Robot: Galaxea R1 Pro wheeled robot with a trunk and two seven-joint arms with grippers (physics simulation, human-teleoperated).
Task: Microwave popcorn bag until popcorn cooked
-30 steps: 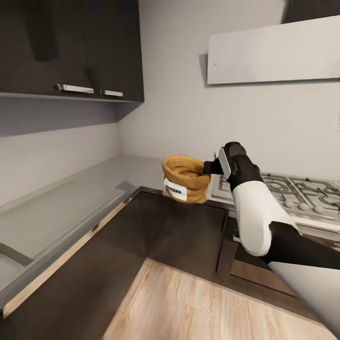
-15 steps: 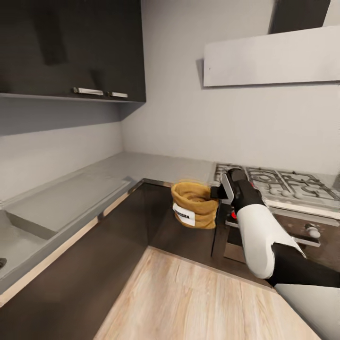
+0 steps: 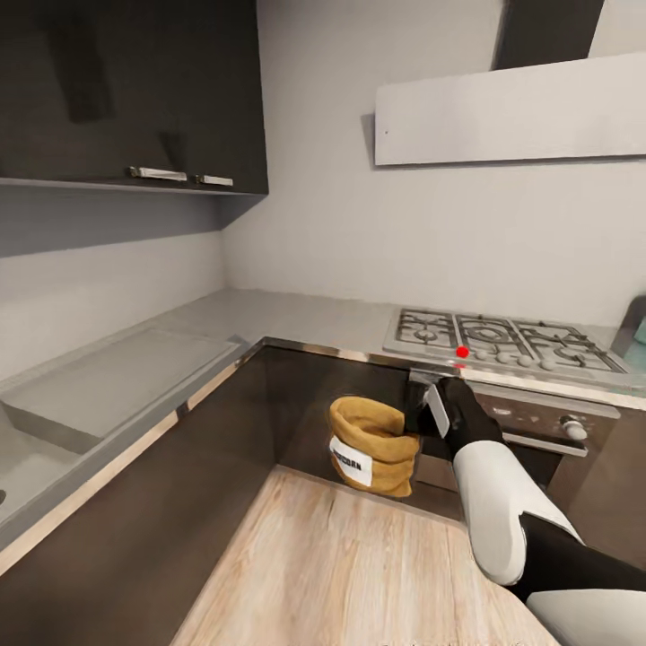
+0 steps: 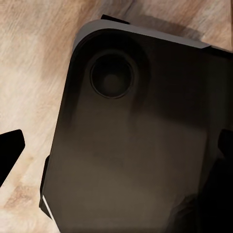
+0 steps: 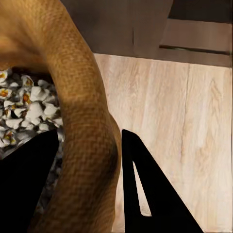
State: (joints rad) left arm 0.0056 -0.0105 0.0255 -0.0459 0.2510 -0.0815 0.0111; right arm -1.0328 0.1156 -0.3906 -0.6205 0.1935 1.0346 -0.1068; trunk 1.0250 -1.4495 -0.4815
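Observation:
The popcorn bag (image 3: pixel 370 447), a mustard-tan sack with a white label, hangs in the air in front of the dark lower cabinets, below the countertop (image 3: pixel 296 316) edge. My right gripper (image 3: pixel 420 422) is shut on its rolled rim from the right side. In the right wrist view the rim (image 5: pixel 85 126) sits pinched between my two dark fingers (image 5: pixel 145 194), and pale whitish popcorn (image 5: pixel 29 109) fills the inside. My left gripper (image 4: pixel 116 150) is open, its fingertips (image 4: pixel 9 155) spread wide over my own dark base and the wooden floor.
A steel gas hob (image 3: pixel 502 339) with a small red mark sits in the counter, a dark oven (image 3: pixel 538 431) below it and a flat grey hood (image 3: pixel 511 112) above. Dark upper cabinets (image 3: pixel 135 90) hang at left. A teal sliver (image 3: pixel 639 334) shows at the right edge.
The whole view has shifted, so the camera moved. Relative to the counter, my right arm has lowered the bag from counter height to below the edge, in front of the cabinets.

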